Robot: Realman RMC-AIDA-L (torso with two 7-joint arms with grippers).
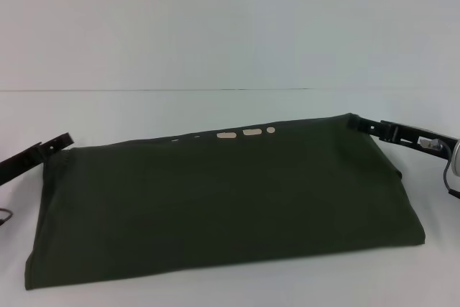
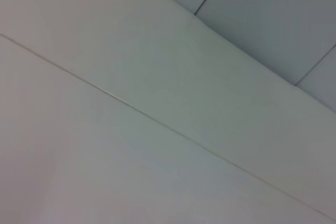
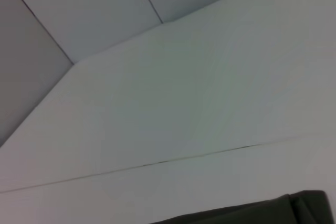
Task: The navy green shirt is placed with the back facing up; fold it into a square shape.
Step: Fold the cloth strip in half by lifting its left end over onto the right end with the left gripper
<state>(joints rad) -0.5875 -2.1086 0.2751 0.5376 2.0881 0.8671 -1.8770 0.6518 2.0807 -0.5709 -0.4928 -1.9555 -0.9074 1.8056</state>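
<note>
A: What did the head view show?

B: The shirt lay on the white table, already doubled into a wide band, with pale lettering peeking along its far edge. The left gripper sat at the far left corner of the cloth, the right gripper at the far right corner. Both seemed to meet the fabric, yet whether the jaws were wide, narrow or pinching cloth, I could not tell.

A: And the left wrist view?

B: Only bare table and a wall with seams. No cloth, no fingers.

A: The right wrist view?

B: Mostly table and wall, plus a dark strip of the shirt at one edge.

A: So how should the fold have been handled?

B: As I judged it, both far corners had needed carrying together, at equal height and pace, so the edge stayed straight. Uneven travel would have skewed the square or dragged the lower layer.
</note>
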